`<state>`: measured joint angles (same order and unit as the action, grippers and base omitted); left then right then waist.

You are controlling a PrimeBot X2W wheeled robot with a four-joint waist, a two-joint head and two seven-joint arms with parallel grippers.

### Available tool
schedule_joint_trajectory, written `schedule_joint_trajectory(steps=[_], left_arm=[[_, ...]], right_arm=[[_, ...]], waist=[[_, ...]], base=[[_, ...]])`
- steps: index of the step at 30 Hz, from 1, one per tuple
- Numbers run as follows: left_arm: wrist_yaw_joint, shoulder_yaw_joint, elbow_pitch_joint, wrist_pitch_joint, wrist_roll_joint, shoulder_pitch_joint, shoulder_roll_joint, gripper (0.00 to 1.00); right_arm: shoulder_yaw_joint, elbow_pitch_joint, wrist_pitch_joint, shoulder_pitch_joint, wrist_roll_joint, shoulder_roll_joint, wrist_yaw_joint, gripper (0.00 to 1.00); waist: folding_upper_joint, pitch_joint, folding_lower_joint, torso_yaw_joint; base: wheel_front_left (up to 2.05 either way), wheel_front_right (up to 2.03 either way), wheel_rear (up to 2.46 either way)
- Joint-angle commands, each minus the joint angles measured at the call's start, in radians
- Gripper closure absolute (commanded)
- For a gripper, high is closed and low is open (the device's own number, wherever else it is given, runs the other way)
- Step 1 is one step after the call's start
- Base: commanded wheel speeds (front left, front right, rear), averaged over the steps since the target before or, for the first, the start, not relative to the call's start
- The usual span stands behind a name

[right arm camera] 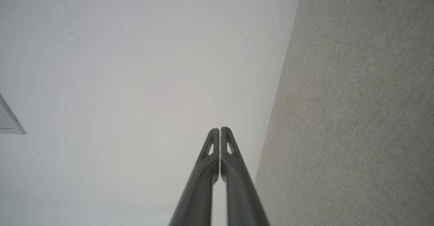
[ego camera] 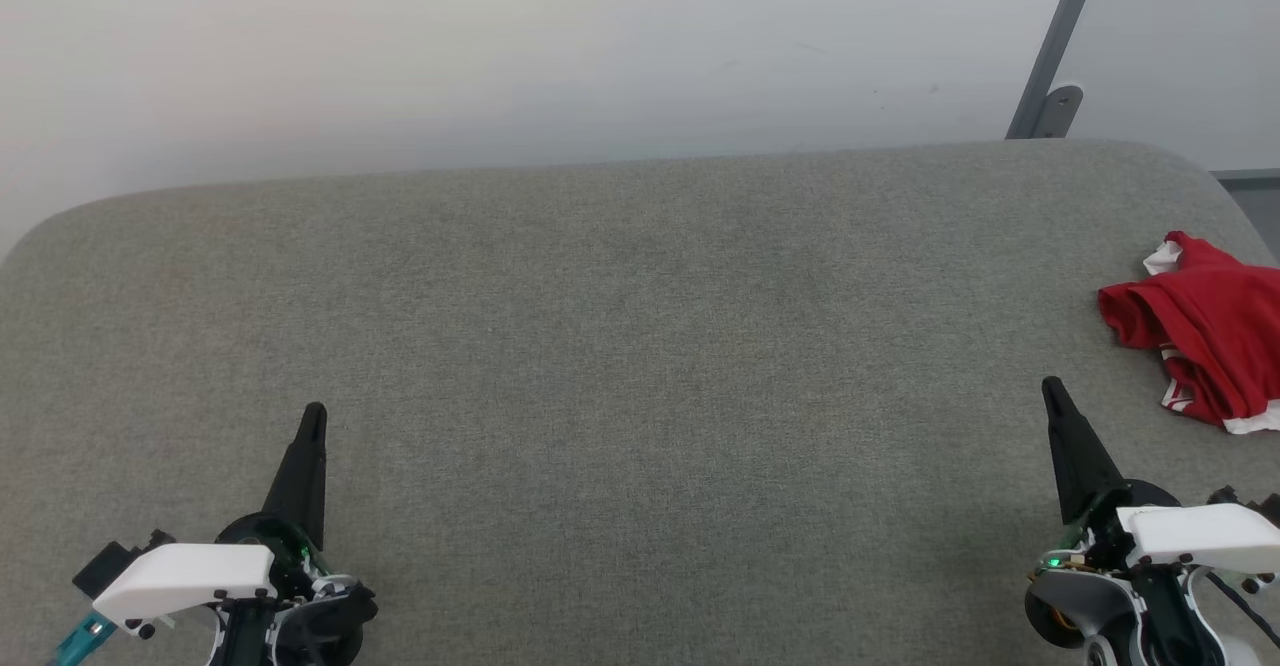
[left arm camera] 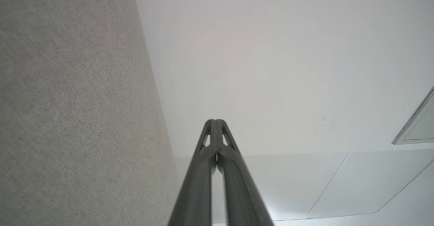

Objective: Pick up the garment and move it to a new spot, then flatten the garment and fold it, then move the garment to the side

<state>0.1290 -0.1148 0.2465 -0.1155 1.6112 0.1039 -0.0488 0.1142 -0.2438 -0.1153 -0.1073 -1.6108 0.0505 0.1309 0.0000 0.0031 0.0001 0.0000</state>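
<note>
Tabletop [ego camera: 640, 366], grey cloth-covered, ran wide w/ a pale wall [ego camera: 500, 46] behind. L gripper [ego camera: 313, 418] sat lower left, fingers pressed together w/ nothing between them, tip pointing up over bare cloth, well apart from the shirt. R gripper [ego camera: 1052, 392] sat lower right, likewise clenched & empty; its wrist view showed the tips touching.

Shirt [ego camera: 1205, 346] lay just right of & beyond R gripper, near the tabletop's right edge, partly cut off by the frame. It was a bunched red heap w/ white trim poking out top & bottom, not flat, no tidy fold visible.

Scene fit two stages: a heap at the side waiting for pickup, or a loosely folded bundle set aside w/ arms at rest. Couldn't tell which.

Either way, fabric looked thin & floppy. Any grasp would prob. need fingers spread first & a pinch on a raised ridge, not a scrape along the cloth. R arm was nearer. Edge was close, so a careless nudge could push the shirt off.
</note>
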Motion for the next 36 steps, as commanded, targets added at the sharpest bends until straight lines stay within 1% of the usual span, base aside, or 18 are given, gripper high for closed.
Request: schedule_joint_trajectory(steps=[1, 36], left_arm=[[0.003, 0.001, -0.001, -0.002, 0.002, 0.012, -0.001, 1.00], [0.003, 0.001, -0.001, -0.001, 0.003, 0.012, -0.001, 1.00]], right_arm=[[0.001, -0.002, -0.001, -0.004, -0.004, -0.001, 0.000, 1.00], [0.001, -0.002, -0.001, -0.004, -0.004, -0.001, 0.000, 1.00]], waist=[[0.0000, 0.000, -0.0001, 0.000], [0.0000, 0.000, -0.0001, 0.000]], base=[[0.00, 0.00, 0.00], [0.00, 0.00, 0.00]])
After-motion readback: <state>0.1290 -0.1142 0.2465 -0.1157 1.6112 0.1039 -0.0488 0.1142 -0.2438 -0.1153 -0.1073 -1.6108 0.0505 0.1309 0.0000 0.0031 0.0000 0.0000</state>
